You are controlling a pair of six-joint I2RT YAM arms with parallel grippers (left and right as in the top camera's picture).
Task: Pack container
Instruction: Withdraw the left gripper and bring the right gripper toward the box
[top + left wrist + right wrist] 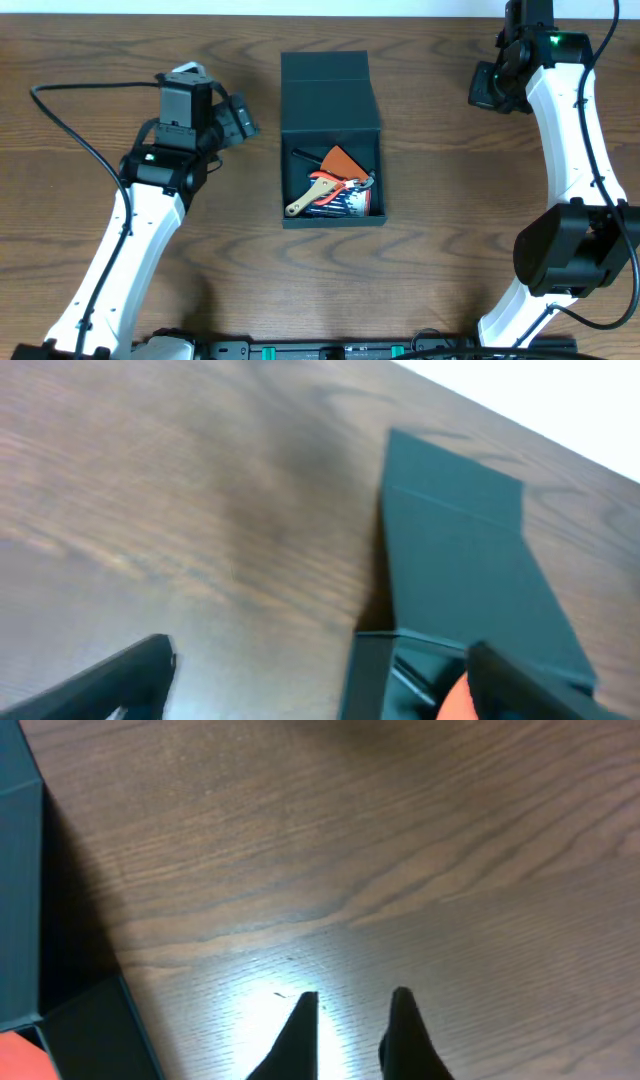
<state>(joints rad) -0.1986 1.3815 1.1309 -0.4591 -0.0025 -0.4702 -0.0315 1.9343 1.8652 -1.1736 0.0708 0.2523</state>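
Left gripper [238, 118] sits just left of the container [332, 222], level with its far half. The fingers are spread wide with nothing between them, and they aren't touching the box.

The container is mid-table between your two arms, resting flat. Its lid [328, 95] is thrown back on the far side and the near half is open. Inside are orange-handled pliers [335, 183], a wooden-handled tool [300, 205] and other bits too small to name.

Handling is a guess. The box looks stiff and matte, so it shouldn't crush or slip, and with tools inside it's likely fairly heavy. Don't lift it by one wall. The lid is hinged and will swing freely, so pinch its free far edge near the middle and fold it toward the open half. Brace a side wall if the box slides.

Right gripper [352, 1020] is well right of the container, over bare table [420, 870]. Its fingers are drawn together with only a slim gap showing, holding nothing.
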